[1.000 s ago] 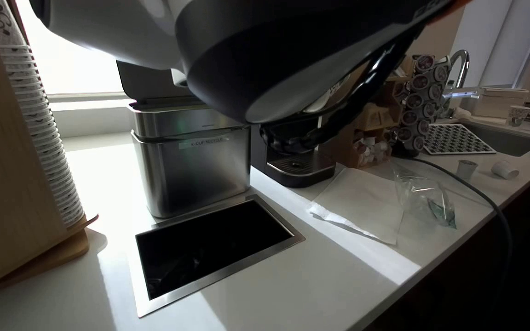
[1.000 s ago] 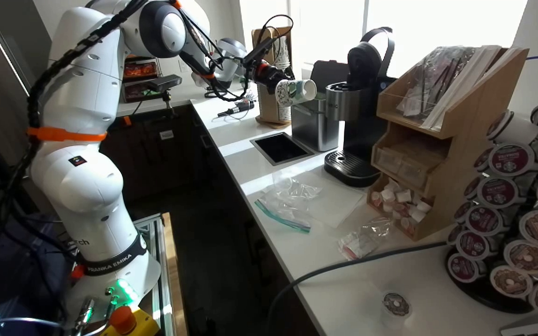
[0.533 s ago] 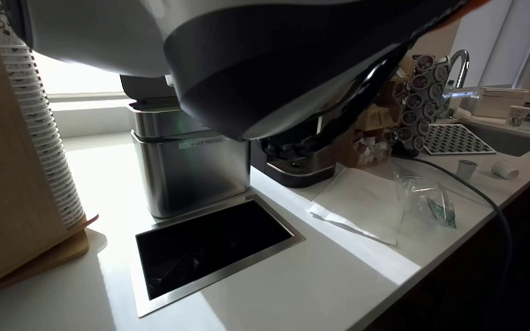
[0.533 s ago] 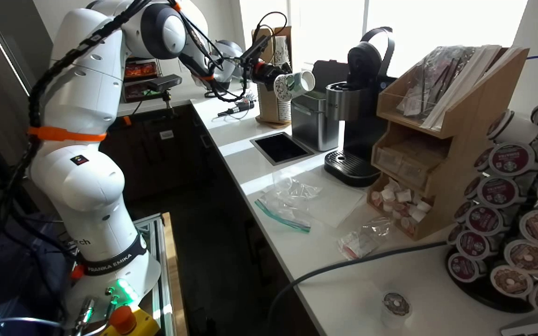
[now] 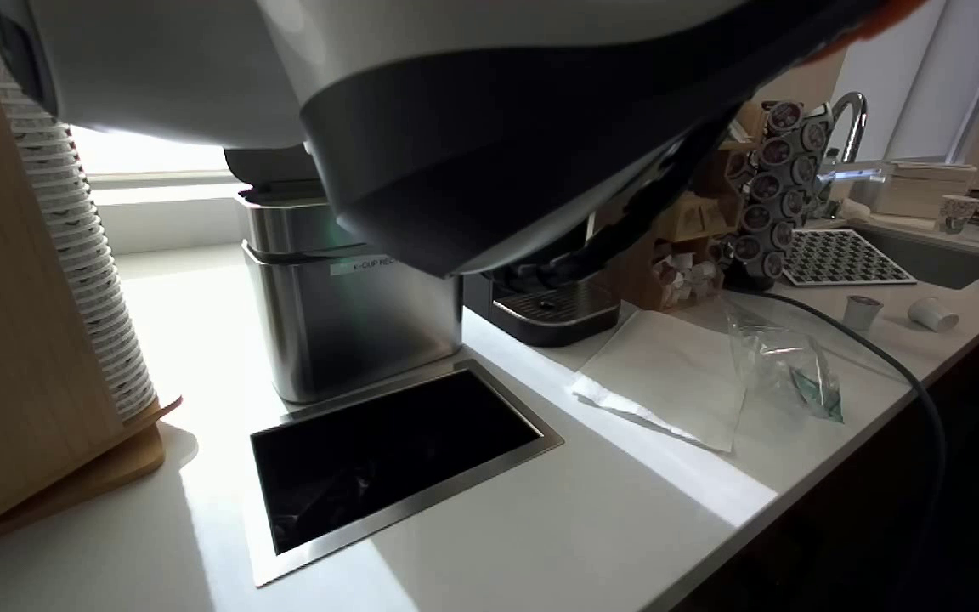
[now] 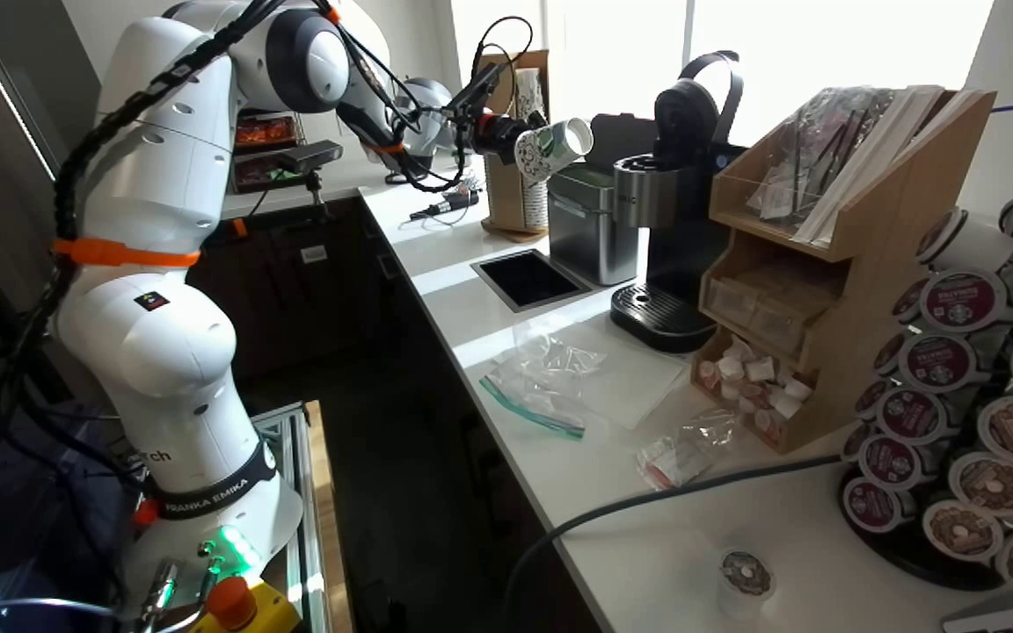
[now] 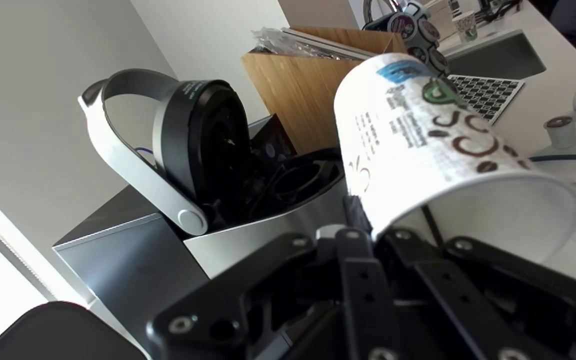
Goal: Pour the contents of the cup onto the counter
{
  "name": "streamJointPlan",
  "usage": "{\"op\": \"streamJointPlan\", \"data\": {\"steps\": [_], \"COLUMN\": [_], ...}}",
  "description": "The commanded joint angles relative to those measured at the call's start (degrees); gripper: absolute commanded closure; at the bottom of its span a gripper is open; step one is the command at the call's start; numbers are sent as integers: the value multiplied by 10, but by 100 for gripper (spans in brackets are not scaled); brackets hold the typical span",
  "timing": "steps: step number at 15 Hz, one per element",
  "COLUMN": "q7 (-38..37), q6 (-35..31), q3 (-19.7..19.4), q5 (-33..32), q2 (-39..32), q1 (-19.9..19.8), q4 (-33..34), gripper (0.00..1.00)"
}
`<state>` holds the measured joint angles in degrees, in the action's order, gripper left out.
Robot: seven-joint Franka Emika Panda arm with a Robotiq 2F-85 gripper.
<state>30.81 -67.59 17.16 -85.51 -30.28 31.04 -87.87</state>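
Beside the coffee maker (image 6: 647, 195), apart from it and well above the counter (image 6: 438, 251), the cup (image 6: 550, 154) tilts more steeply than a second ago, the end away from the gripper (image 7: 368, 227) raised. Left of the coffee maker in an exterior view, the arm (image 5: 472, 161) hangs lower than before. The gripper is clenched, jaws nearly together, pinching the cup's wall.

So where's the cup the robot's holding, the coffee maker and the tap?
Cup (image 7: 425, 137), in the wrist view: its printed side.
Coffee maker (image 6: 658, 198), in an exterior view: its silver part.
Tap (image 5: 860, 126), in an exterior view: its curved neck.
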Motion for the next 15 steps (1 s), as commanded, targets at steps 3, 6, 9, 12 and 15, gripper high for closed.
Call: {"op": "streamJointPlan", "data": {"steps": [3,6,9,12,15], "q7": [27,26,20,-1,-39], "q6": [31,61,103,125,124], "q3": [-5,-3,1,8,16], "q5": [-26,-15,-1,21,63], "q2": [-3,13,35,64,95], "q1": [11,11,5,-11,-36], "q4": [-1,-20,-49,-85,-117], "gripper": [99,99,99,99,99]}}
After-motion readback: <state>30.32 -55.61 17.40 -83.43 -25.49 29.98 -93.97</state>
